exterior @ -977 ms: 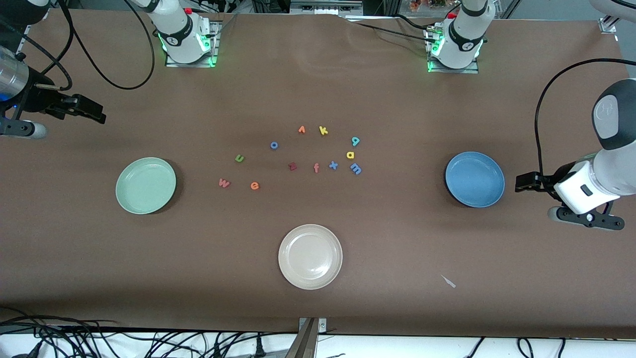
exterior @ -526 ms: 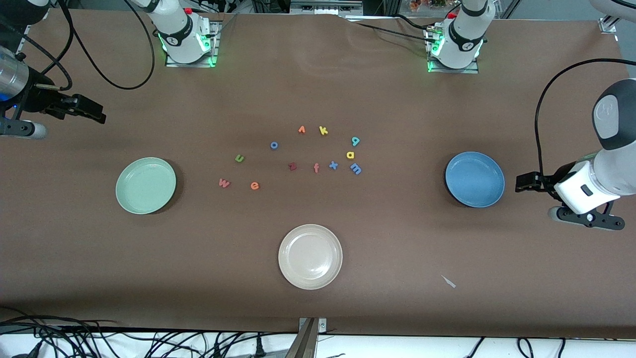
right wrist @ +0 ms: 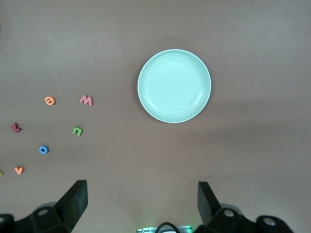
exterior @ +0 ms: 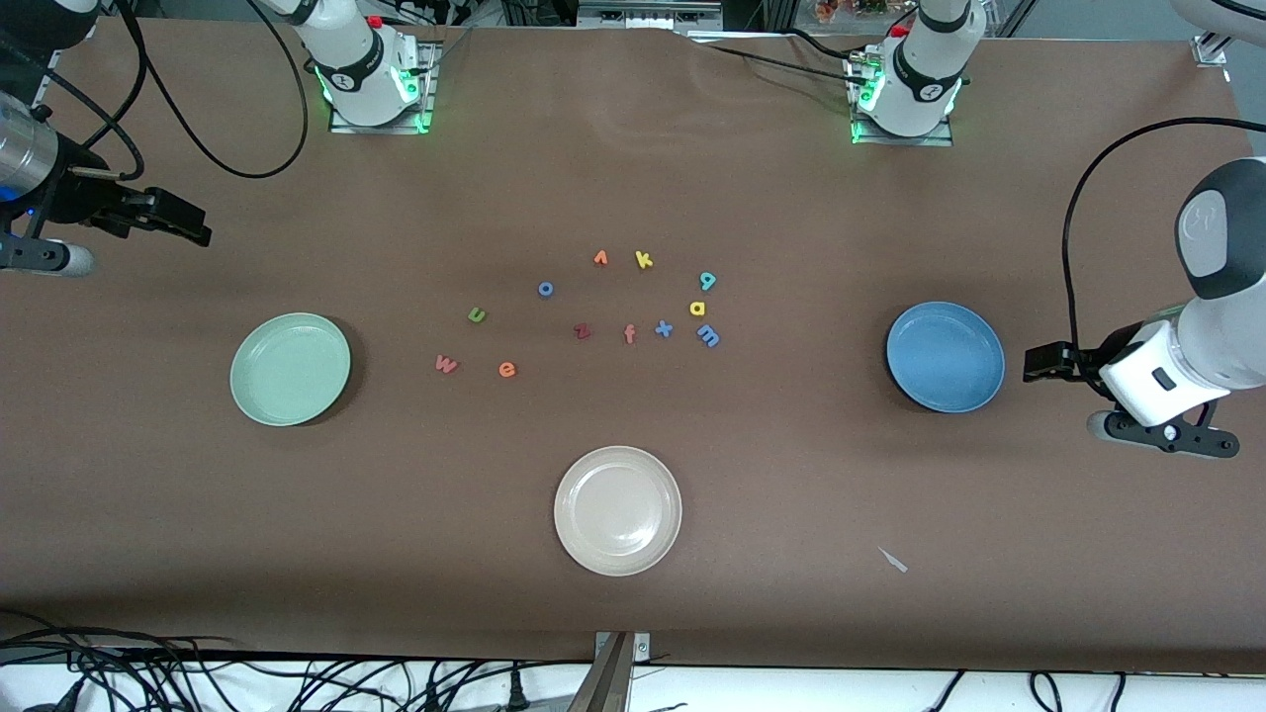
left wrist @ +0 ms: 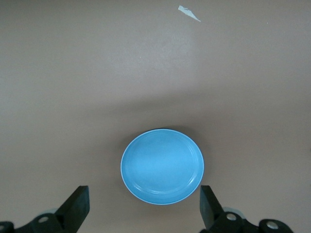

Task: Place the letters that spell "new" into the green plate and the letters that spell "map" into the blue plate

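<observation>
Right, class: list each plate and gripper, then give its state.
Round mint-green plate: empty.
Round medium-blue plate: empty.
Round cream-white plate: empty.
Left gripper: open, holding nothing.
Right gripper: open, holding nothing.

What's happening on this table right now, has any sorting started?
Not yet. Both arms wait with open tools and hold nothing: the left tool hangs beside the blue plate, the right tool at its own end, farther from the camera than the green plate. Both plates are empty, as is a cream plate. All the foam letters, including the w, e and m, lie on the table between the plates.
</observation>
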You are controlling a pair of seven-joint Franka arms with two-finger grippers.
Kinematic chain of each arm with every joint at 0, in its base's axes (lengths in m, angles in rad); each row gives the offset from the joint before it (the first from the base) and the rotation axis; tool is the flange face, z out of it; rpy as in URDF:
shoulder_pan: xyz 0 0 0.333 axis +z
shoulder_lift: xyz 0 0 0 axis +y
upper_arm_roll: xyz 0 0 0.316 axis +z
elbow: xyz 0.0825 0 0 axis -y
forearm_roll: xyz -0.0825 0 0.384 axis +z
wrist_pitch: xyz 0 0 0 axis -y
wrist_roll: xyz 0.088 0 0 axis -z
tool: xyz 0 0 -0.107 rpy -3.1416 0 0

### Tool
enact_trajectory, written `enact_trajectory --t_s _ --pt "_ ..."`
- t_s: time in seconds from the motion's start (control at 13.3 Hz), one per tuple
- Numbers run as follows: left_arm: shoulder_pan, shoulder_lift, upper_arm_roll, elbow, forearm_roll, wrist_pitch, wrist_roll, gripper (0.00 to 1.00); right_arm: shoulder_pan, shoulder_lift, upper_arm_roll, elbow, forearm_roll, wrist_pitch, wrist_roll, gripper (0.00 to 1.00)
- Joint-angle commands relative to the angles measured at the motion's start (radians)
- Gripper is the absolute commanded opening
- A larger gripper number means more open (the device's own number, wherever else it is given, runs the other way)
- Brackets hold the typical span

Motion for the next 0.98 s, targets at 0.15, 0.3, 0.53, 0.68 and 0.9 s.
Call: enact_trajectory --t_s 0.15,0.3,0.53,0.68,0.9 --pt "-0.011 0.012 0.007 -0.005 0.010 0.003 -0.003 1.00 0.041 0.093 0.048 0.011 0.003 0.062 0.009 1.00" --pt "-0.020 0.013 0.005 -0.006 -0.001 0.001 -0.008 1.00 0.057 0.151 0.074 0.006 0.008 0.112 0.011 1.00" --pt "-0.081 0.030 -0.004 -0.014 -0.003 -0.008 -0.116 1.00 0.103 0.243 0.082 -0.008 0.011 0.200 0.046 1.00" --pt "-0.121 0.032 -0.039 -0.084 -0.051 -0.007 -0.250 1.00 0.159 0.285 0.082 -0.056 0.010 0.299 0.157 1.00" --pt "-0.126 0.024 -0.123 -0.167 -0.159 0.004 -0.418 1.00 0.194 0.326 0.082 -0.135 0.010 0.456 0.215 1.00"
